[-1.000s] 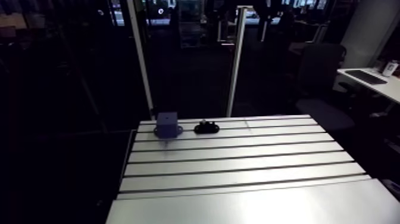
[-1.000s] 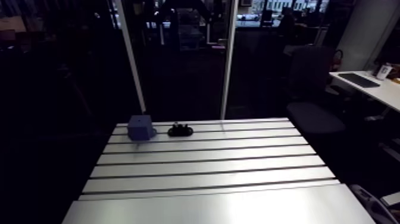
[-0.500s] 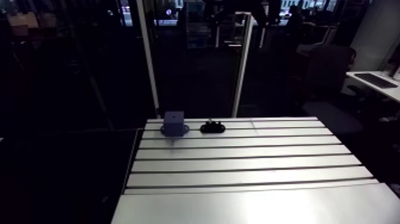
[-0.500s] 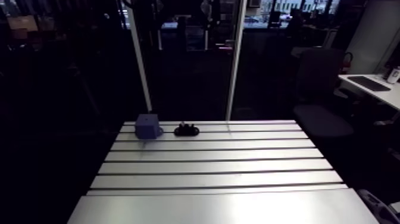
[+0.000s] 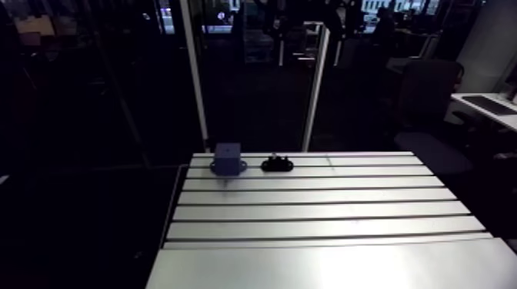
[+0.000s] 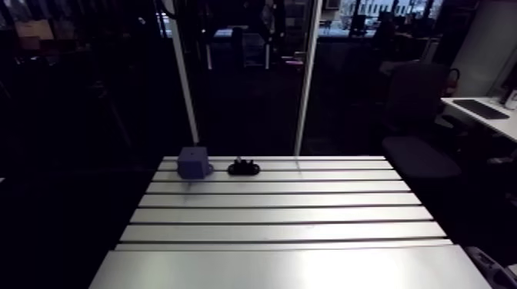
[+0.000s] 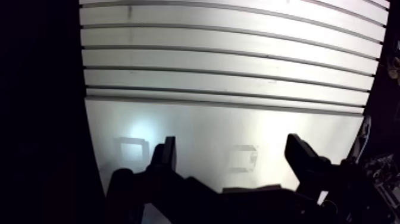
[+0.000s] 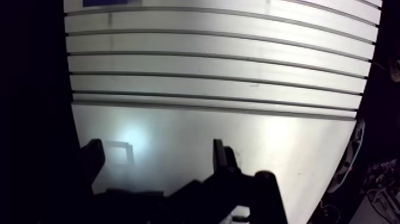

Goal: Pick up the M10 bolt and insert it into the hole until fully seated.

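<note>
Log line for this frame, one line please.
phase: pre-grasp | gripper: open, empty, over smooth near strip of table | blue block, black piece: side by side at far edge

Slotted aluminium table [image 5: 323,223], bearing at its far edge a blue block [image 5: 228,159] with, just beside it and not touching, a small black part [image 5: 277,164].

At the far edge of our table [image 5: 323,207], a small blue block [image 5: 228,159] just beside a low black piece [image 5: 277,164].
</note>
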Action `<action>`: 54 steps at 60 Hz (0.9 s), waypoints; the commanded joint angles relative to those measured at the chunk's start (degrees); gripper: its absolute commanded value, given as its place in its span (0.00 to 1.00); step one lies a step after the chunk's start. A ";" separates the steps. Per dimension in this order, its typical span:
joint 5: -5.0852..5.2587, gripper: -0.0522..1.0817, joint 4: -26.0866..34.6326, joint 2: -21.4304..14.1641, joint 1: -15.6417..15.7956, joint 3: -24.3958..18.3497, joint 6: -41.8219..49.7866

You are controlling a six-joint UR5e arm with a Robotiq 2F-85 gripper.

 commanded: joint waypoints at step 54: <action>-0.16 0.05 -36.94 7.37 2.75 14.96 0.39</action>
